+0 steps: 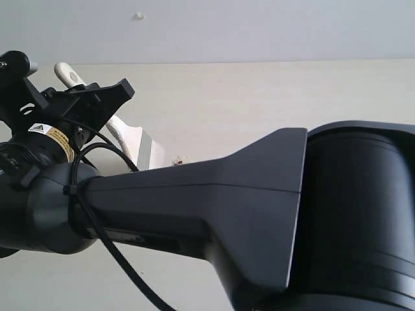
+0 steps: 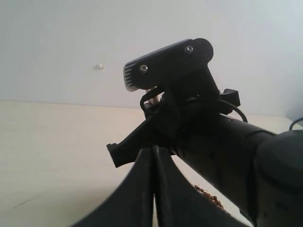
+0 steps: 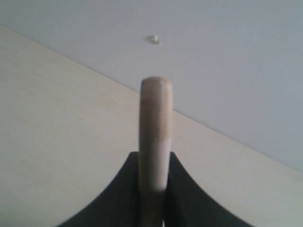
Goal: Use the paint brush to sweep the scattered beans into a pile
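The paint brush (image 1: 133,137) slants across the pale table, its cream handle end (image 1: 65,72) up and its silver ferrule (image 1: 154,152) low. The bristles are partly hidden behind the black arm. My right gripper (image 1: 91,97) is shut on the handle; in the right wrist view the handle (image 3: 155,123) stands pinched between the jaws of that gripper (image 3: 154,163). A patch of reddish-brown beans (image 2: 210,198) lies on the table under the right arm. My left gripper (image 2: 155,158) is shut with its fingers pressed together and nothing between them, on the near side of the right gripper.
The right arm's thick black body (image 1: 272,214) fills the lower exterior view and hides most of the table (image 1: 259,97). A few small specks (image 1: 176,159) lie beside the ferrule. A white wall (image 1: 227,26) rises behind the table's far edge.
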